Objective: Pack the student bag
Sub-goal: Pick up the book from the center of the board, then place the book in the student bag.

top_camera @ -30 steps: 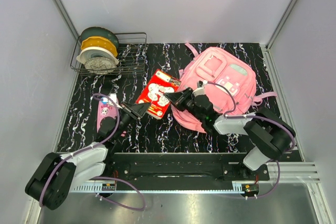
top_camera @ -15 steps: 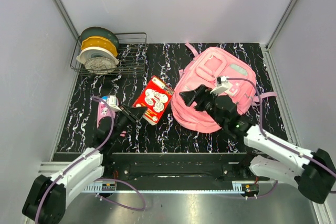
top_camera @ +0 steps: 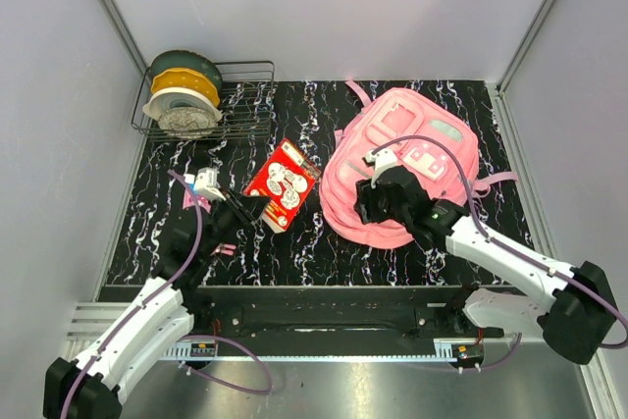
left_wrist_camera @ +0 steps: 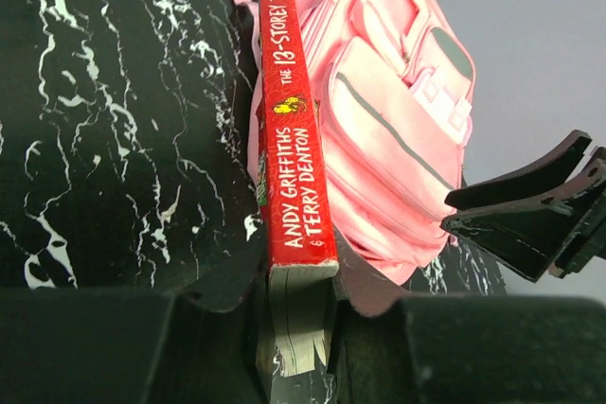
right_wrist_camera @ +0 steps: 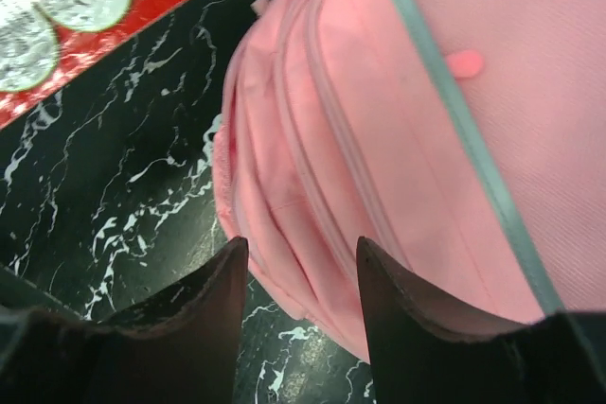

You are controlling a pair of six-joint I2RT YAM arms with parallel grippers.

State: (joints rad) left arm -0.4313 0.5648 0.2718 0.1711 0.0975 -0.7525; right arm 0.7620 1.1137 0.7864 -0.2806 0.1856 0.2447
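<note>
Clamps near end of book (left_wrist_camera: 289, 139) in left gripper (left_wrist_camera: 298, 276); holds right gripper (right_wrist_camera: 298, 281) parted, empty, just over student bag (right_wrist_camera: 426, 167). Risks book pivoting loose from end-only grip.

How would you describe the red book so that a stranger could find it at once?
Start at the large pink fabric backpack on the black marbled tabletop. Just left of it is a red rectangular paperback book, clamped at one end by the left pincer. Nothing else there is red and flat, and its spine reads The 13-Storey Treehouse.
</note>
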